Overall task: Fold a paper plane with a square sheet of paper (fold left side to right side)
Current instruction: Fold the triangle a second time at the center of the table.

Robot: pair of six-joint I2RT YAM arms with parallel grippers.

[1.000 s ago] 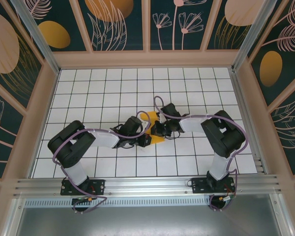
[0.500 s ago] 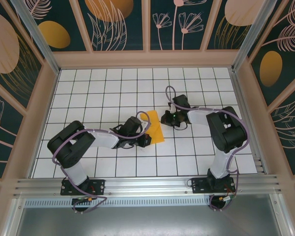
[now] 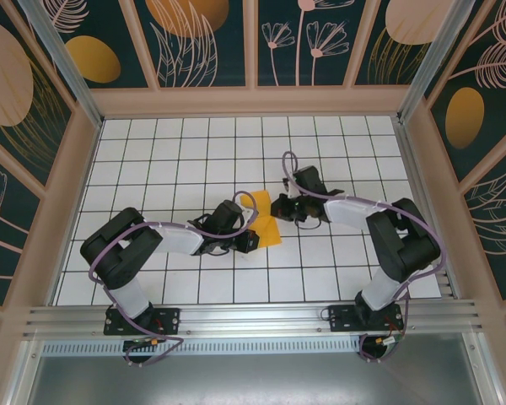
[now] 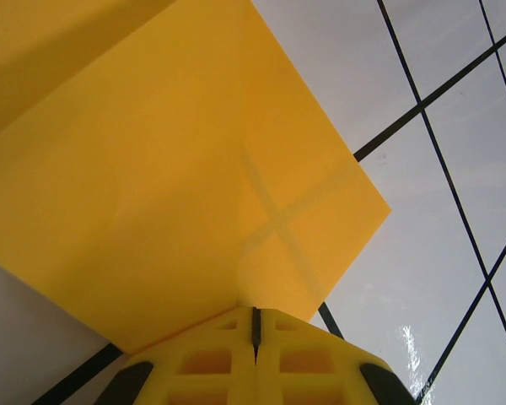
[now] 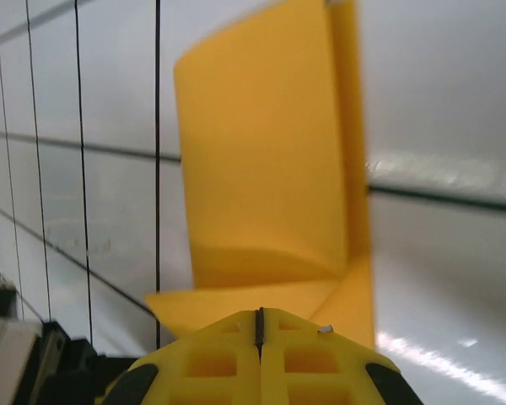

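We judge the task to be at an early fold. The thin orange-yellow square sheet of paper lies on the white worktop with its black grid lines, between the two arms. It no longer reads as a full flat square. From above it looks like a narrow slanted panel, and from the right wrist one layer stands up in a soft curve rather than lying pressed down.

The left pincer is fully closed. Its yellow fingertips meet in a tight seam at the sheet's near edge, low against the worktop. The right pincer is closed too, at the right edge of the sheet, with the base of the raised flap just in front of its tips. We cannot tell whether either one has a layer nipped between its fingers or only presses on the paper.

The paper is smooth, matt and plain, and thin enough for grid lines to show faintly through it in the left wrist view. Its edges are straight and its corner is sharp.

We think the next move calls for laying the raised layer over so the edges match. One pincer would then hold the sheet still while the other runs along the fold to set a crisp crease. Paper this light will likely slide on the glossy worktop or spring back.
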